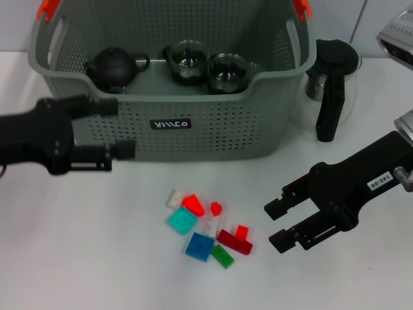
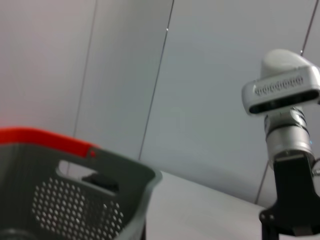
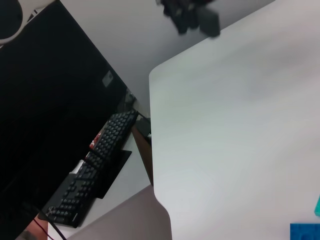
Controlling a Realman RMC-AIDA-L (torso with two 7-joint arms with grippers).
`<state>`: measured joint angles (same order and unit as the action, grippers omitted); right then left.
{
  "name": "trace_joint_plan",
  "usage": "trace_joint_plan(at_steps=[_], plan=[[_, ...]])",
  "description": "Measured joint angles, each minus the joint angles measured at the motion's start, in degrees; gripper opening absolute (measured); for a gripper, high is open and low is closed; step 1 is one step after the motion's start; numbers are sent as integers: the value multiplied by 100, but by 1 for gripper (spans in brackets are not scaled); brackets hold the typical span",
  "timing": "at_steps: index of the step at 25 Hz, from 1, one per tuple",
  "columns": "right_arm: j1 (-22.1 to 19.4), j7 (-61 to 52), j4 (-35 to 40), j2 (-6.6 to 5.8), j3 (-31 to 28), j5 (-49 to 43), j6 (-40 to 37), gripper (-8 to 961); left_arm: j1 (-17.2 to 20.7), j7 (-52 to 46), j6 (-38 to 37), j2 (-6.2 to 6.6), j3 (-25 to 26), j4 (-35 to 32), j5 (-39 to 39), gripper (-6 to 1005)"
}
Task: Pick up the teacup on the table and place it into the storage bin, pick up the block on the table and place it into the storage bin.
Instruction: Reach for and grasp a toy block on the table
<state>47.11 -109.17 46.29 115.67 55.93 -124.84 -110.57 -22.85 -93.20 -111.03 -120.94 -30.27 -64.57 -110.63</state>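
Observation:
The grey-green storage bin [image 1: 213, 132] stands at the back of the table; its corner with an orange clip shows in the left wrist view [image 2: 75, 200]. Inside it are two glass teacups [image 1: 187, 61] [image 1: 227, 71] and a black teapot [image 1: 111, 66]. Several blocks lie in a cluster before the bin, among them a blue block [image 1: 199, 246], a teal one [image 1: 182, 221] and a red one [image 1: 193, 205]. My left gripper [image 1: 116, 128] hovers open and empty at the bin's front left. To the right of the blocks, my right gripper [image 1: 276, 225] is open and empty.
A glass carafe [image 1: 332, 84] with a black handle stands right of the bin. The right wrist view shows the white table [image 3: 240, 125], its near corner, a blue block's edge [image 3: 305, 231] and a keyboard [image 3: 95, 170] beyond the table.

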Motion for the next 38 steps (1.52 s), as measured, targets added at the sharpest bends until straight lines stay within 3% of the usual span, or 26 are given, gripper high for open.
trace_joint_plan(at_steps=[8,19,24,32,35,38], plan=[[-27,10,-5,-11,10,-6,1,704,64,327,53,-27,33,611,-381,916],[-28,10,-6,8,32,-5,21,703,56,574,50,-42,-35,530,-700,912],[-32,10,-7,20,-8,-6,73,704,-193,421,-14,29,-150,254,-1090,911],[-35,-54,-6,87,-26,26,265,704,-982,-451,-108,229,-965,-274,-2584,907],[-19,-93,-10,123,-54,35,323,704,-1174,-696,-109,237,-1343,-444,-3014,904],[9,-125,-14,150,-125,38,358,703,-1288,-848,-75,164,-1783,-686,-3417,901]])
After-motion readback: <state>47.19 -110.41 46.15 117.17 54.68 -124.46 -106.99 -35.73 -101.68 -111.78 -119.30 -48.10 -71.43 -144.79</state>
